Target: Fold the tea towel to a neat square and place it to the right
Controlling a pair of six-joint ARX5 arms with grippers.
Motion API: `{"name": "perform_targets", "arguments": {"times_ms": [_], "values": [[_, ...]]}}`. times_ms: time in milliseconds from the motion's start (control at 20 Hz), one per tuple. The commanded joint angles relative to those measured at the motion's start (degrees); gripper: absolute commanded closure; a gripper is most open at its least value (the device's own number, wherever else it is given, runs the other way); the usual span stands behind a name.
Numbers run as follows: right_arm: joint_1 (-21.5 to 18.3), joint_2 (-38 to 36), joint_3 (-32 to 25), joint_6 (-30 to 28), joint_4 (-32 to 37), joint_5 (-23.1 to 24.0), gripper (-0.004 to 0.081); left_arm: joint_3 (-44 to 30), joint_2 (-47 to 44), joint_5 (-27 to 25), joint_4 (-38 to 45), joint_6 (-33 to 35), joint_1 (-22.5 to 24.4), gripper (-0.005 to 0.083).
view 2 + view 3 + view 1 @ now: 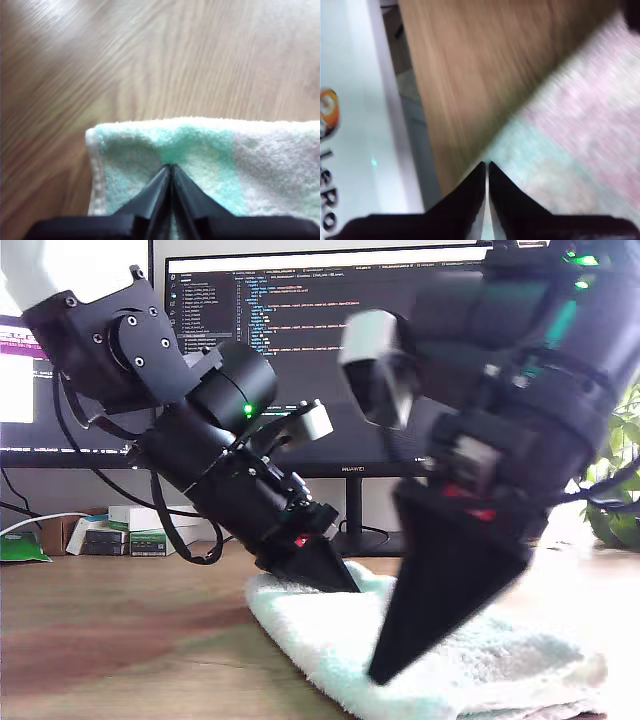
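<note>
You see a monitor (300, 340) and boxes (130, 530) behind the table (120, 640) | tea towel (480, 670) lies at the exterior view's lower right | an arm (220, 470) and a blurred nearer arm (480, 500) slant down onto it | my first gripper (170, 167): jaws together on the cloth | my second gripper (486, 164): jaws together

Monitor (300, 340), lower bezel: the brand mark "HUAWEI" is read in small pale letters above the stand. The screen is filled with lines of code, too small to be read. Boxes (130, 530) at the exterior view's left: print not legible. White panel (355, 100) in the second wrist view: dark letters "LeRo" are made out, cut off at the picture's edge, near a round orange logo (327, 112).
</note>
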Motion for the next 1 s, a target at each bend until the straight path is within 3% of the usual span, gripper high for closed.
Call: {"name": "perform_targets", "arguments": {"times_ms": [0, 150, 300, 450, 550, 950], "values": [[1.07, 0.68, -0.92, 1.49, 0.77, -0.33, 0.0781, -0.98, 3.26, 0.00, -0.90, 0.68, -0.33, 0.0794], [1.60, 0.68, -0.92, 1.42, 1.25, 3.52, 0.0781, -0.98, 3.52, 0.02, -1.31, 1.18, -0.33, 0.0793], [0.52, 0.31, 2.10, 1.62, -1.42, 4.07, 0.0781, -0.98, 3.52, 0.02, -2.56, 2.34, -0.28, 0.0793], [0.39, 0.24, 7.28, 1.18, -9.46, 12.26, 0.0781, -0.98, 3.52, 0.02, -3.45, 2.84, -0.17, 0.0793], [0.39, 0.35, 7.58, -0.48, -12.76, 16.63, 0.0782, -0.98, 3.52, 0.02, -3.34, 2.84, -0.17, 0.0793], [0.85, 7.32, 7.56, -2.23, -16.65, 19.06, 0.0781, -0.98, 3.52, 0.04, -3.82, 3.34, -0.09, 0.0793]]}}
